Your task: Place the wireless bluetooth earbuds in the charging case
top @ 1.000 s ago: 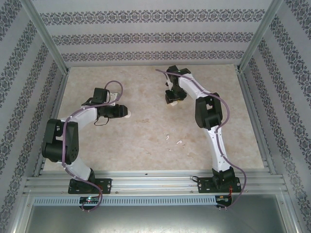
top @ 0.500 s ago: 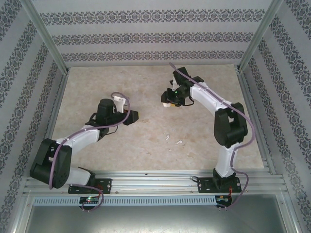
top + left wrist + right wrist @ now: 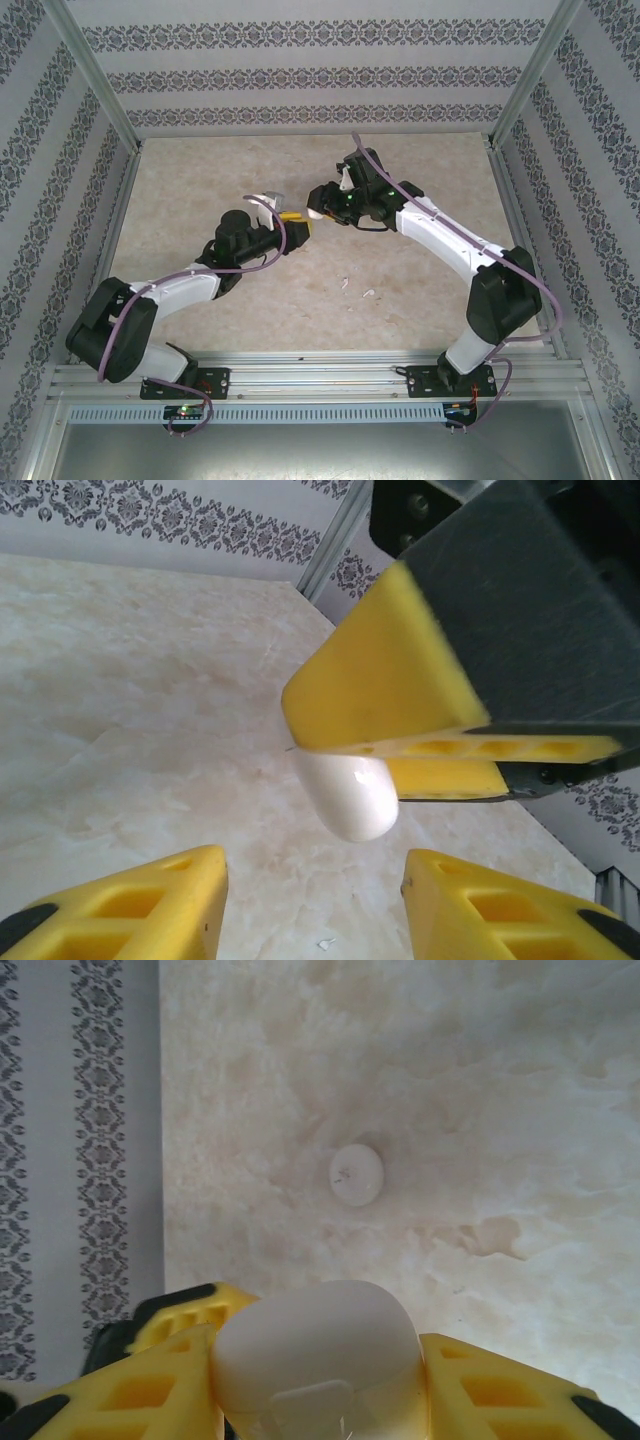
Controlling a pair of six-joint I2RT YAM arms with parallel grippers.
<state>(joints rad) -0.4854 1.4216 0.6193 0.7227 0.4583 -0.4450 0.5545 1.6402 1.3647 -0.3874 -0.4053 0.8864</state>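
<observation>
- The charging case [image 3: 315,1335] is clamped between the jaws of the right gripper [image 3: 318,205]. It is lifted off the table [image 3: 200,170] near the middle and turned toward the left arm.
- The left gripper [image 3: 298,224] hangs just beside the case with its jaws apart and nothing between them (bare marble is seen through the gap in the wrist view).
- Two earbuds [image 3: 368,293] are seen lying loose on the table, nearer than both grippers and slightly to the right, well apart from the case.
- A round white disc [image 3: 357,1173] lies on the table ahead of the right gripper.
- The step in hand is judged to be a handover or an opening of the case. Whether its lid is up cannot be told.
- To do it well, the left jaws should be centred on the free end of the case before being closed. The right grip should be released only once the case is firmly taken, lest it be dropped.
</observation>
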